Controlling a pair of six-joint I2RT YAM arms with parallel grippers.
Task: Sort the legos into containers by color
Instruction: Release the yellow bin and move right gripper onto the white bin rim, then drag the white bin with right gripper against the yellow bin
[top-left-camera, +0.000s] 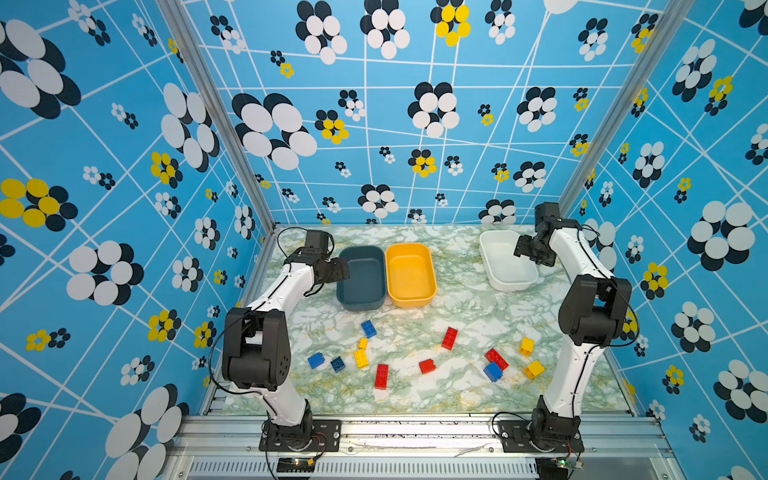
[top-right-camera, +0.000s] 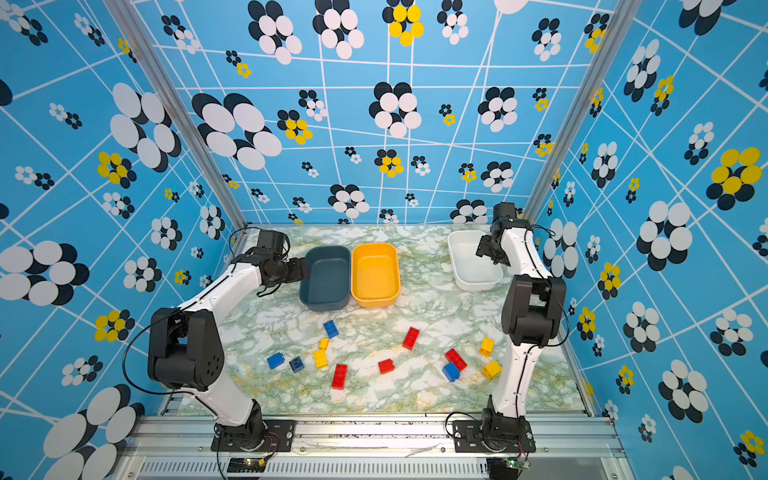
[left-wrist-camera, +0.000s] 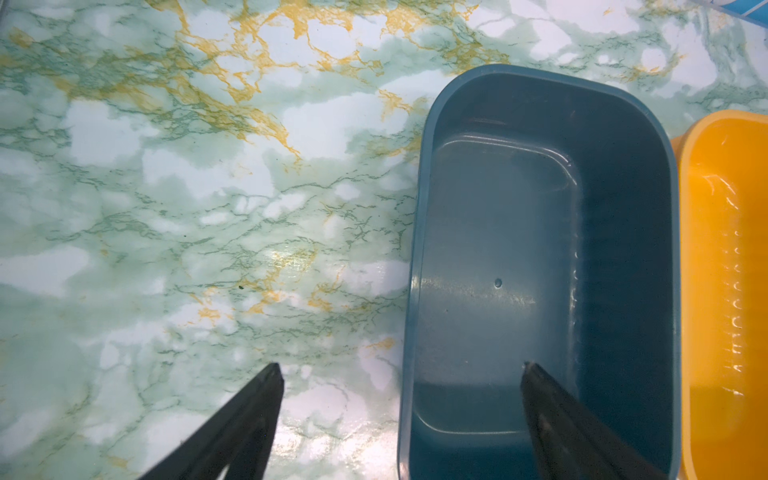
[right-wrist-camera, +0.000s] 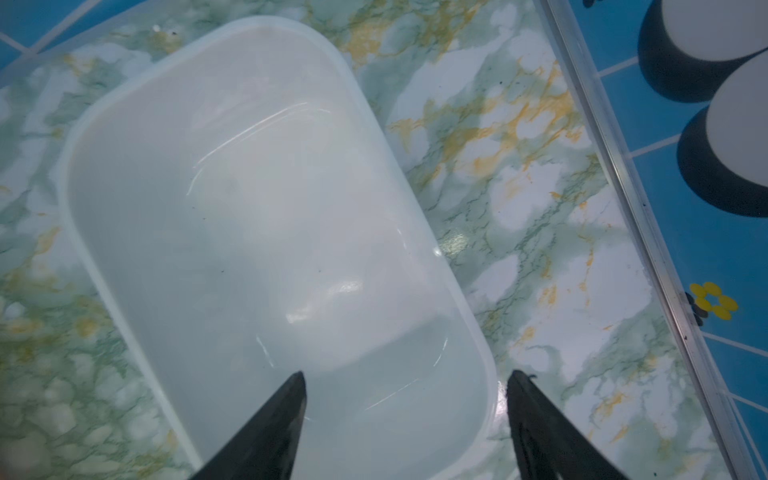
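Observation:
Several red, blue and yellow legos lie scattered on the near half of the marble table, among them a blue one (top-left-camera: 368, 328), a red one (top-left-camera: 449, 338) and a yellow one (top-left-camera: 527, 346). The teal container (top-left-camera: 360, 278) and the yellow container (top-left-camera: 409, 274) stand side by side, and the white container (top-left-camera: 507, 262) sits at the back right; all three look empty. My left gripper (left-wrist-camera: 401, 365) is open and straddles the teal container's (left-wrist-camera: 540, 208) side wall. My right gripper (right-wrist-camera: 405, 374) is open astride the white container's (right-wrist-camera: 249, 208) rim.
Patterned blue walls close in the table on three sides, with an aluminium rail (right-wrist-camera: 631, 199) close beside the white container. A metal frame (top-left-camera: 415, 432) with both arm bases runs along the front edge. Both elbows stand tall over the table's side edges.

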